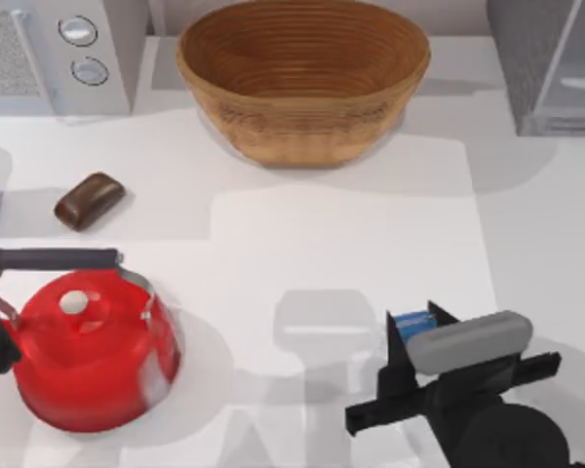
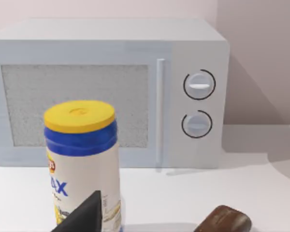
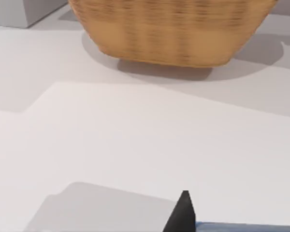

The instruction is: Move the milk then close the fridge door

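The right tool [image 1: 414,336] sits at 5 o'clock on the counter [image 1: 351,244], its fingers clamped on the milk [image 1: 409,324]. The fridge door [image 1: 580,58] stands swung out at 1 o'clock, at the counter's far right edge. Between them lies bare counter; the woven basket [image 1: 302,78] at 12 o'clock sits left of that path. The red kettle [image 1: 88,356], brown block [image 1: 90,200] and microwave [image 1: 63,49] crowd the left side. The left tool [image 2: 82,220] rests at 9 o'clock beside a yellow-lidded canister [image 2: 82,159]; whether its fingers are apart I cannot tell.

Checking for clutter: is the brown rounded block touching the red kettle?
Apart. The top view shows the brown rounded block lying beyond the red kettle, with bare white table between them.
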Motion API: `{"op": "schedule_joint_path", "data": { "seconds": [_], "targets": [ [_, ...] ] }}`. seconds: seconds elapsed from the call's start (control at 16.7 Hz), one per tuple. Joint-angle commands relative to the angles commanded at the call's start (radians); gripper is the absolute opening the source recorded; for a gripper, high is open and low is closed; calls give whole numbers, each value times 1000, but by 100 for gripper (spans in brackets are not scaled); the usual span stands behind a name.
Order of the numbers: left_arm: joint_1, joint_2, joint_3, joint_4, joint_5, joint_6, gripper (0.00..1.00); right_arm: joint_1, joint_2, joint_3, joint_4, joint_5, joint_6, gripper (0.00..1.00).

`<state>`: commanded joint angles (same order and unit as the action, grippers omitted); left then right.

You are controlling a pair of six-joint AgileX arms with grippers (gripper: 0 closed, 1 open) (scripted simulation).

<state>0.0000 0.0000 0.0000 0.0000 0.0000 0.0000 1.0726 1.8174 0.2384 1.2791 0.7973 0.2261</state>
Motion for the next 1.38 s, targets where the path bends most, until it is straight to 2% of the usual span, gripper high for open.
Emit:
{"op": "schedule_joint_path", "data": {
  "seconds": [0.3, 0.48, 0.66, 1.08, 1.26, 1.38],
  "targets": [
    [0, 0, 0, 0, 0, 0, 100, -14, 0, 4, 0, -12, -2, 0],
    [0, 0, 0, 0, 0, 0, 100, -110, -20, 14, -20, -84, -25, 0],
    [0, 0, 0, 0, 0, 0, 100, -299, -62, 34, -51, -210, -65, 0],
    [0, 0, 0, 0, 0, 0, 100, -860, -226, 113, -130, -588, -168, 0],
    [0, 0, 0, 0, 0, 0, 100, -1007, -288, 141, -155, -710, -198, 0],
    [0, 0, 0, 0, 0, 0, 100, -1052, -310, 151, -164, -752, -209, 0]
  ]
}}
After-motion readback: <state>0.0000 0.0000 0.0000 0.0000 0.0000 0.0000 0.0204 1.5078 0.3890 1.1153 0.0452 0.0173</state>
